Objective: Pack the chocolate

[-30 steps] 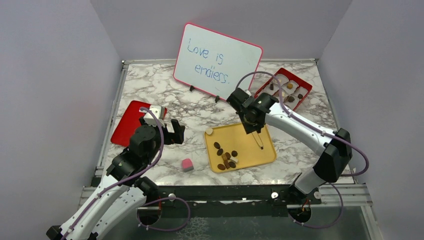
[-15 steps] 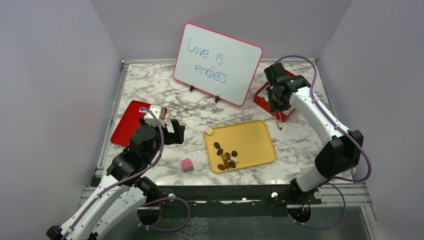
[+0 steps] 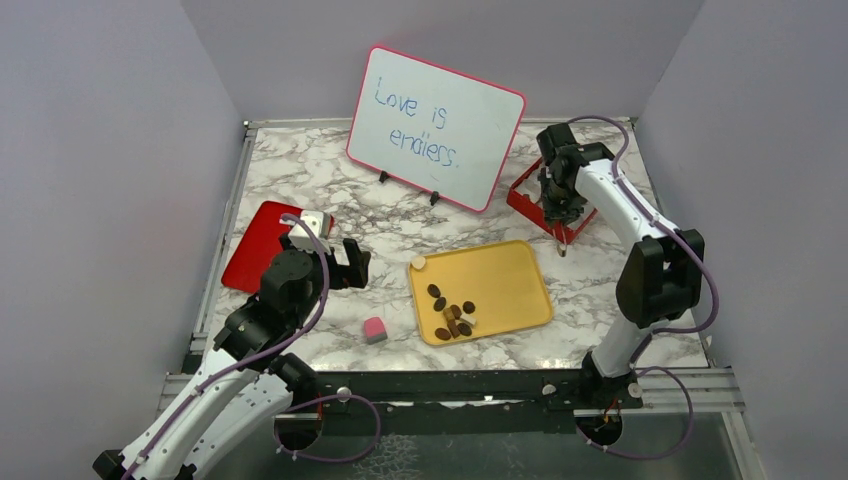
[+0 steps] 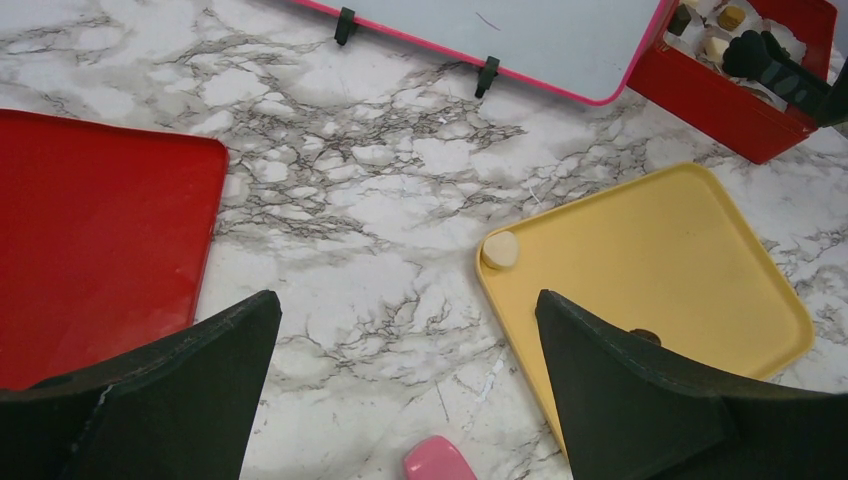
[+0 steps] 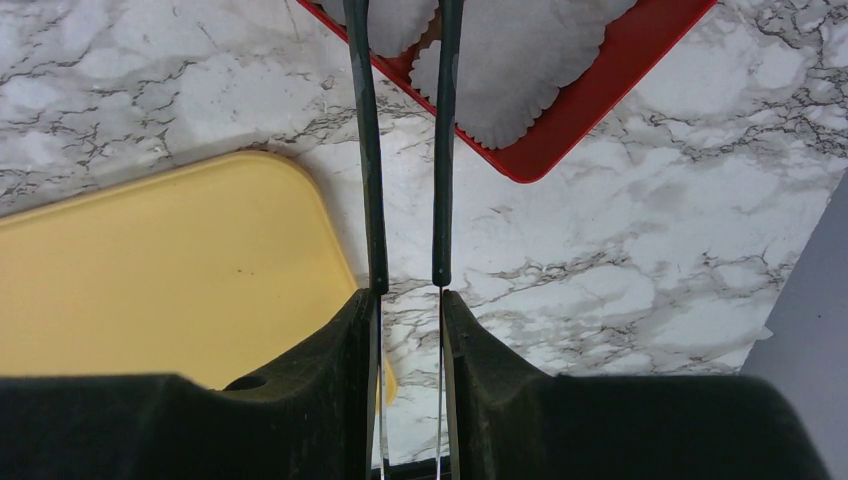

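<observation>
Left hand (image 3: 345, 263) hung spread wide over the marble tabletop (image 3: 300, 170), holding nothing, between a flat red tray (image 3: 255, 245) and the yellow tray (image 3: 510, 280).

Right hand (image 5: 405, 300) pinched thin tweezers (image 5: 370, 150). The prongs stood slightly apart and reached over the red box (image 5: 600, 110). Their tips ran out of the wrist view, above white fluted paper cups (image 5: 520, 60).

Chocolate (image 3: 452, 312): a cluster of dark pieces lay in the yellow tray's near-left corner. A cream round (image 4: 500, 249) sat at its far-left corner.

A pink cube (image 3: 374, 329) lay on the tabletop just left of the yellow tray.

A whiteboard (image 3: 435, 125) stood propped at the back, beside the box. From above, the right arm hid most of the box.
</observation>
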`<act>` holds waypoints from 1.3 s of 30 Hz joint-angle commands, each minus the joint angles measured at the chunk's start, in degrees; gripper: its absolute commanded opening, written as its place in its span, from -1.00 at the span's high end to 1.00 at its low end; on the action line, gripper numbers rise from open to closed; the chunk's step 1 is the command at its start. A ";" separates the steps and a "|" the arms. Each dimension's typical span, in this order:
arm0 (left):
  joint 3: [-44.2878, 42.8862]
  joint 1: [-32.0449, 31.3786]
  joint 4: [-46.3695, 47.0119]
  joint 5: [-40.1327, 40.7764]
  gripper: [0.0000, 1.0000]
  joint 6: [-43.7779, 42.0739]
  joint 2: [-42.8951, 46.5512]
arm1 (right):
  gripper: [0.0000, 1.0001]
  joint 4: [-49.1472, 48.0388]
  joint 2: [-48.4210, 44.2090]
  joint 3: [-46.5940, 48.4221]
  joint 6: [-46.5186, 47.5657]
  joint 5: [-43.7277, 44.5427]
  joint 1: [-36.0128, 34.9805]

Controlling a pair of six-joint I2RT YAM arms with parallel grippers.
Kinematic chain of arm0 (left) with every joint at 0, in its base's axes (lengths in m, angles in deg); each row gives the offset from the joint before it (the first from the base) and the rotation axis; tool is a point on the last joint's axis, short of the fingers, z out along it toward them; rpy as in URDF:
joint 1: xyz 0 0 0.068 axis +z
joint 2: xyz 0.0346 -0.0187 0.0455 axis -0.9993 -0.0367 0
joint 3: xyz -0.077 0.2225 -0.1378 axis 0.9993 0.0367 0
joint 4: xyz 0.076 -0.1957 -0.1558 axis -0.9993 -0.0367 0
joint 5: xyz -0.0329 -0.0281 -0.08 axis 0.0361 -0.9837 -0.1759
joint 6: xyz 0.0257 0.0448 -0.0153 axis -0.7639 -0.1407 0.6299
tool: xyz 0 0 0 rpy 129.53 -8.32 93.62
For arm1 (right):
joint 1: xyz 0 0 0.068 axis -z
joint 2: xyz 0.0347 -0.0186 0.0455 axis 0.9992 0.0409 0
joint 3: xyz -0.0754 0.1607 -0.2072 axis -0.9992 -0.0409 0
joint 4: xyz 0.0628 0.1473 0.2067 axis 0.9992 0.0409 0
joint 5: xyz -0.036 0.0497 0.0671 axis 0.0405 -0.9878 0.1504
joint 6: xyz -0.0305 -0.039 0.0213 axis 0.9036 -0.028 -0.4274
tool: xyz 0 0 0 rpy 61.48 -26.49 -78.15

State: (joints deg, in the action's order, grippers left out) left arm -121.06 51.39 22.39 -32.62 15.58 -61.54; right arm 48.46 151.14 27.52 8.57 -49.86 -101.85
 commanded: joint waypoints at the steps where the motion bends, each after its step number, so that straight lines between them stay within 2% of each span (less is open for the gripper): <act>1: 0.38 -0.14 1.40 0.15 -0.98 -0.53 -0.36 | 0.40 -0.62 0.54 0.61 0.63 -1.31 0.90; 20: 0.25 -0.14 1.69 -0.38 -0.98 -0.64 -1.01 | 0.36 1.00 0.06 -3.40 -0.75 0.16 1.54; 39: 0.25 -0.14 1.75 -0.47 -0.98 -0.62 -1.41 | 0.23 2.53 -1.96 -1.61 -1.17 0.43 1.48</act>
State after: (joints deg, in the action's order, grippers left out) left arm -121.06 51.39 22.41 -32.66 15.53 -62.94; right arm 49.05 151.22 24.72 8.00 -50.10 -100.65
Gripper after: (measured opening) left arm 0.990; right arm 0.384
